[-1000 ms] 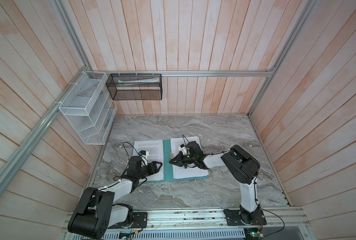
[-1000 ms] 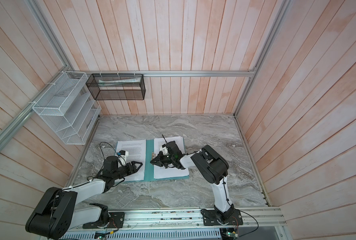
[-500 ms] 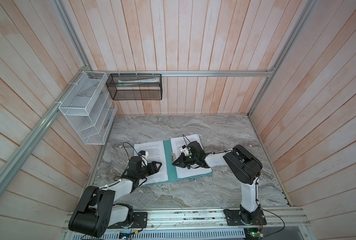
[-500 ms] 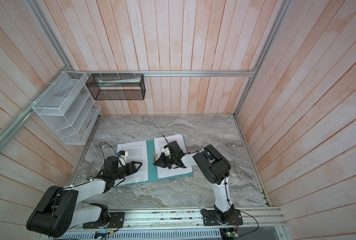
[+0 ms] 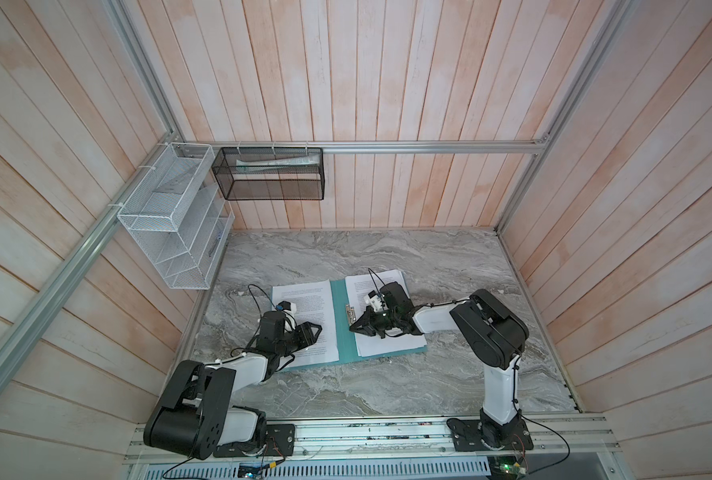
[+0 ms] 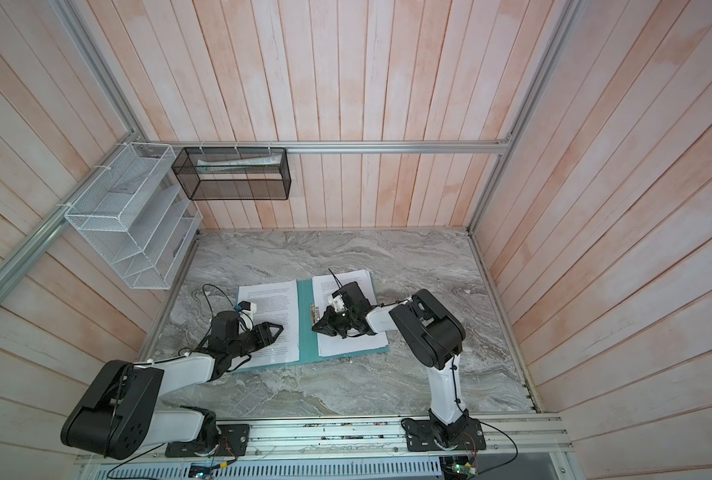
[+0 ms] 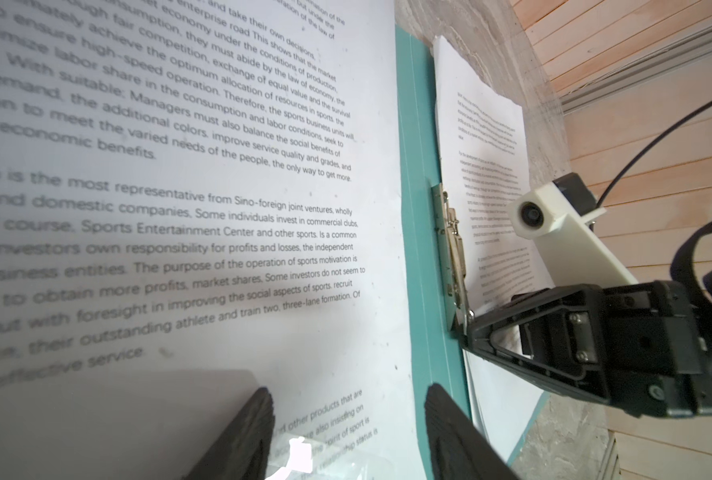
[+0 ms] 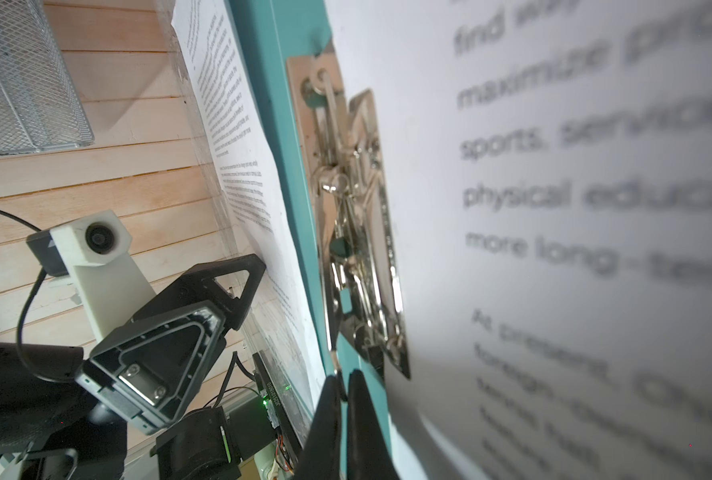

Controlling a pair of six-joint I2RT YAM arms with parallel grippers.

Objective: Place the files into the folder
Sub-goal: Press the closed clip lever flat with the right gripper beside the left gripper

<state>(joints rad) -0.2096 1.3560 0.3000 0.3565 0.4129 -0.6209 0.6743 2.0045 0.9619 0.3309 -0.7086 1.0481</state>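
Note:
The teal folder (image 5: 337, 316) (image 6: 306, 324) lies open on the marble table. One of the files (image 5: 304, 299) (image 6: 271, 299) covers its left half and another (image 5: 387, 349) (image 6: 346, 345) its right half. A metal clip (image 5: 349, 309) (image 7: 452, 249) (image 8: 354, 208) sits by the spine. My left gripper (image 5: 318, 330) (image 7: 348, 395) is open low over the left sheet's inner edge, one finger (image 7: 262, 399) above paper, the other above teal. My right gripper (image 5: 351, 328) (image 8: 343, 380) is shut on the thin lever at the clip's end.
A white wire rack (image 5: 171, 216) hangs on the left wall and a black mesh basket (image 5: 271, 174) with rolled papers on the back wall. Wooden walls close three sides. The arms' mounting rail (image 5: 366, 436) runs along the front edge.
The folder and its sheets have slid a little to the right and turned slightly, moving with my right gripper at the clip. My left gripper's fingers have narrowed somewhat.

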